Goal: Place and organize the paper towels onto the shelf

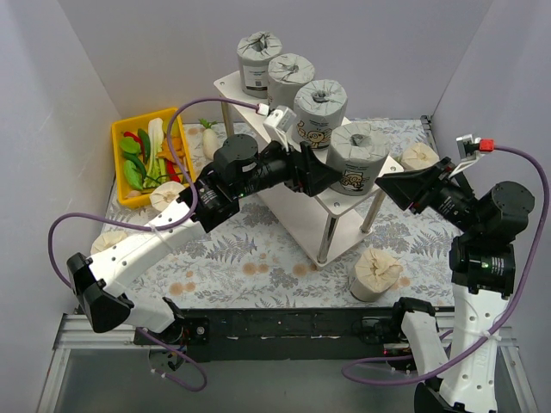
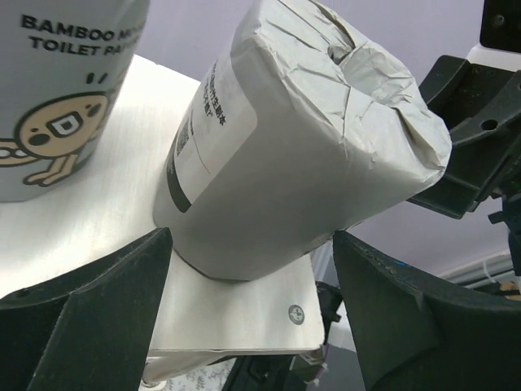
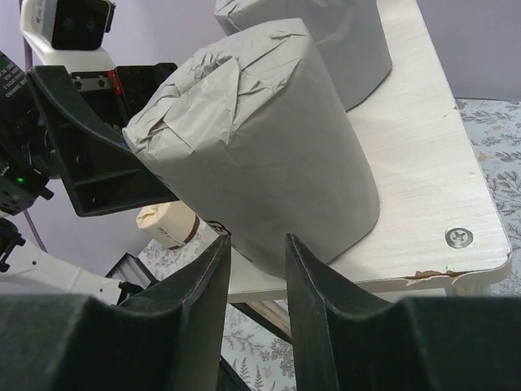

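Top view: four grey paper towels stand in a diagonal row on the shelf's (image 1: 225, 86) upper board. The left gripper (image 1: 325, 175) and right gripper (image 1: 387, 185) flank the end roll (image 1: 357, 162) at centre right. That roll stands upright, long axis vertical, twisted top up, label facing the frame's bottom.

Left wrist view: the fingers straddle the roll without pinching, so the hand looks released. The roll sits close to the board's corner screw (image 2: 295, 312). I judge the step is letting go: spread wider, then back straight out without dragging the wrapper.

Right wrist view: the fingers (image 3: 195, 318) are nearly together on nothing, just before the roll's base, placed to steady it.
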You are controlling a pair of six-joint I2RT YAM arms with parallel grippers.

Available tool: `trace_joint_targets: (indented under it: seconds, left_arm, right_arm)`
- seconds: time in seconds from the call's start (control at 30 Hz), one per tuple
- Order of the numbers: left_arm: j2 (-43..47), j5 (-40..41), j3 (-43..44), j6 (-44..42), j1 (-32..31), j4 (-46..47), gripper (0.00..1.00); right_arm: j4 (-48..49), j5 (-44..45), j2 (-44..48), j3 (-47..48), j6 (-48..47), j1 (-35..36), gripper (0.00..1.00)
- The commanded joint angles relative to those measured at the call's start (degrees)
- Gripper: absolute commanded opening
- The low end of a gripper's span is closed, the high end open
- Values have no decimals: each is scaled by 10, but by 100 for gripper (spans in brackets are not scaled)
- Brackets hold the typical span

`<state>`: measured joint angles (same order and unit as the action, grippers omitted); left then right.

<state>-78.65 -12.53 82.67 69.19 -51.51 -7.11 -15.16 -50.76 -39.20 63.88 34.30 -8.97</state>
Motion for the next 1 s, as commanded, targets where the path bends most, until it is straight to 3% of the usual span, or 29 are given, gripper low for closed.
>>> trace_joint_targets:
  seconds: [0.0,0.3,0.47,0.7,0.83,0.97]
  left_arm:
    - [32,58,18,-36,-2,-11,82]
    - [109,143,-27,-29,-3,-72,89]
    - [190,219,-74,-8,-2,-124,95]
    - [254,427,-89,32,-3,-280,97]
    - [260,574,-114,51,0,-337,98]
    - [228,596,-126,60,24,-371,98]
  right_arm:
    - [23,15,-7,-3,8,2,40]
    - [23,46,-40,11,11,2,40]
    - [-79,118,-62,59,-39,2,40]
    - [-110,245,-31,49,-5,2,41]
    - [-100,289,4,27,-5,2,48]
    - [-88,303,33,16,-20,2,51]
